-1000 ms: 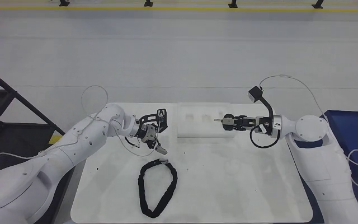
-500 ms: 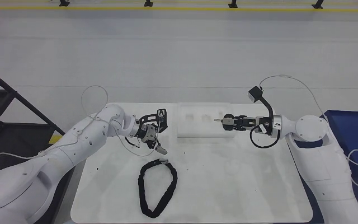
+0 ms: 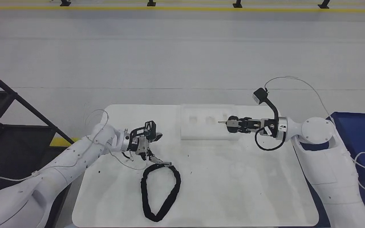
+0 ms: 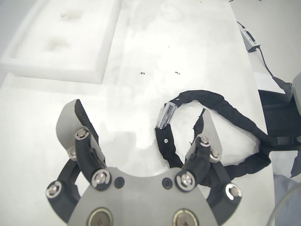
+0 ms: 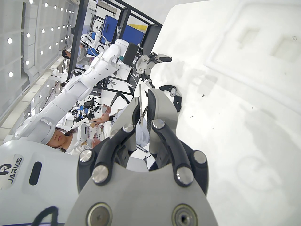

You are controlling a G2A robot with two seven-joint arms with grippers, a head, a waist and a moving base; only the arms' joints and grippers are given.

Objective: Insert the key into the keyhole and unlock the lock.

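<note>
A black fabric-covered chain lock (image 3: 160,192) lies looped on the white table (image 3: 239,188). Its silver keyhole cylinder (image 4: 167,115) sits at the loop's far end. My left gripper (image 4: 143,118) hangs open just over that end, with the cylinder between its fingers (image 4: 82,115), nearer one side and untouched. In the top view the left gripper (image 3: 149,147) is at the table's left, above the lock's end (image 3: 165,164). My right gripper (image 3: 229,122) is held over the right middle, shut on the thin metal key (image 5: 140,102), whose blade (image 3: 220,121) points toward the left arm.
A white foam tray (image 3: 208,122) with shallow recesses stands at the back middle of the table, below the key's tip. A dark frame (image 3: 23,114) stands off the table's left edge, and a blue bin (image 3: 349,122) off its right.
My left arm has drawn back to the left and dropped lower, bringing its open gripper down over the lock's end. The right arm and key have not moved.
</note>
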